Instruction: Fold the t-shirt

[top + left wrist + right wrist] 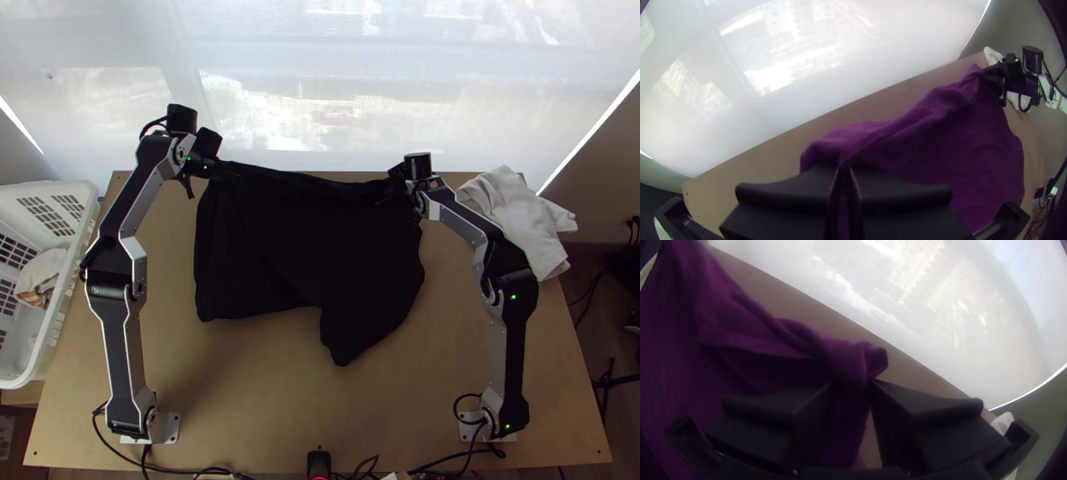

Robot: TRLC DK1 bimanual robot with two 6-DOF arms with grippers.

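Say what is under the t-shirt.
The table: its wood shows around the t-shirt, whose far edge is held by the left gripper and right gripper. Anything else beneath the cloth is covered and cannot be seen.

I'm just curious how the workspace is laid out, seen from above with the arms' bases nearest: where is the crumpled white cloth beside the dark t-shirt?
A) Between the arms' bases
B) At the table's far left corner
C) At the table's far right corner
C: the crumpled white cloth lies at the far right corner of the light wooden table, partly past its side edge.
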